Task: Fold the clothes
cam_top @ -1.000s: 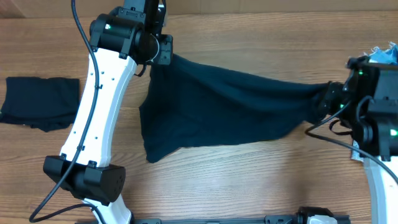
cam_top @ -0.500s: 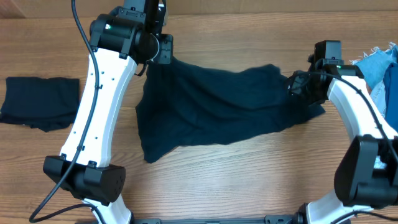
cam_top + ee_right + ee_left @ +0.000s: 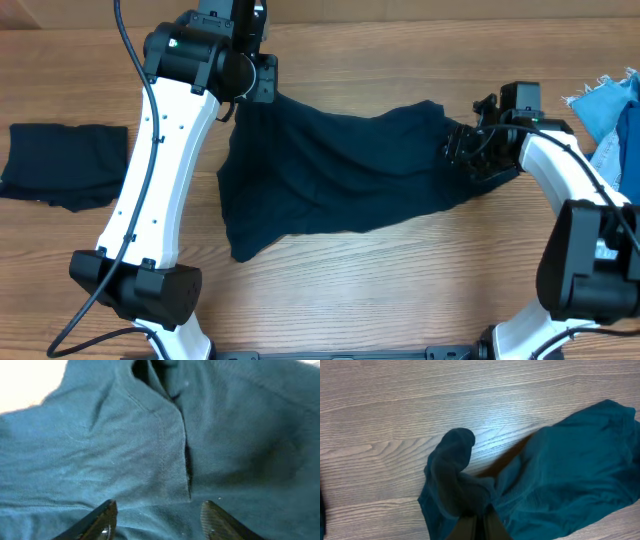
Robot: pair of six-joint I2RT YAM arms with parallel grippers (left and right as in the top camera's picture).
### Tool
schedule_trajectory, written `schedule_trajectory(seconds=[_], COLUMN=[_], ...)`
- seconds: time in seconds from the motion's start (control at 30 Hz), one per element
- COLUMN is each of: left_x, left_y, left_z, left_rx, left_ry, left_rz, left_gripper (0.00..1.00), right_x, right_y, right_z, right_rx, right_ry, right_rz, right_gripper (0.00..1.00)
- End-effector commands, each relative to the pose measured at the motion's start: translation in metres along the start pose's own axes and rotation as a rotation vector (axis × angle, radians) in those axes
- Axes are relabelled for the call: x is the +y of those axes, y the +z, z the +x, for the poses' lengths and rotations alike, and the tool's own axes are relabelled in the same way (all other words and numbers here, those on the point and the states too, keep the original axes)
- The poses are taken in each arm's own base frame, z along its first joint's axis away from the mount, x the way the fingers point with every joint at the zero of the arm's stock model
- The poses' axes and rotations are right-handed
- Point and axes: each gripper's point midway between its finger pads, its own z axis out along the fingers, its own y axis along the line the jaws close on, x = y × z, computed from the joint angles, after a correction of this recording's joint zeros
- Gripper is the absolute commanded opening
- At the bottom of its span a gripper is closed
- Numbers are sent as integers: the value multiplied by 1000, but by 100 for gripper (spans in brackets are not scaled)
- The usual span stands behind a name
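**Overhead.** The navy garment (image 3: 330, 175) lies across the middle of the counter (image 3: 400, 290). A second ago it was pulled out long between the two arms. Now its right end has gone slack and sits bunched, closer to its own middle. The right gripper (image 3: 465, 155) has come inward with that end and hovers at the garment's right edge, where earlier it was clenched on the cloth far out to the right. The left gripper (image 3: 262, 85) has not shifted and is still at the garment's upper left corner. The white left arm (image 3: 150, 170) runs down just left of the garment, and its upper end covers that corner. Well to the left of the garment lies a folded dark piece (image 3: 65, 165), apart from it. A light-blue denim piece (image 3: 610, 100) with a frayed edge shows to the right of the garment, beyond the right arm.

**Left wrist.** The left gripper (image 3: 477, 527) has its jaws clenched on a gathered hump of the navy garment (image 3: 560, 470). The cloth rises over them and spreads off to the right. Bare counter (image 3: 420, 400) fills the frame above the garment.

**Right wrist.** The right gripper (image 3: 157, 522) has its jaws released. The two fingertips (image 3: 95, 522) stand apart with nothing pinched between them. The navy garment (image 3: 150, 445) fills the view just beyond them, with a seam running down its middle.
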Motion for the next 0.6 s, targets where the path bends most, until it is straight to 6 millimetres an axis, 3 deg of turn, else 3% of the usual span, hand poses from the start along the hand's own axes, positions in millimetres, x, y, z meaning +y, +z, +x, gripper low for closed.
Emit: schedule_trajectory(seconds=[0.0, 0.17, 0.33, 0.43, 0.57], left_x=[0, 0, 0, 0, 1], left_y=[-2, -2, -2, -2, -3], left_z=[-4, -4, -4, -4, -4], left_rx=[-17, -17, -17, -16, -16], left_ry=[23, 23, 23, 24, 27], left_rz=[-9, -8, -8, -9, -13], left_gripper=[4, 4, 4, 4, 4], right_x=[-1, -9, 5, 20, 41], right_y=[13, 32, 24, -7, -97], right_z=[4, 13, 3, -6, -23], right_rx=[28, 80, 48, -3, -214], right_ry=[31, 58, 40, -16, -97], right_rz=[-32, -28, -89, -100, -21], right_gripper=[54, 46, 4, 4, 4])
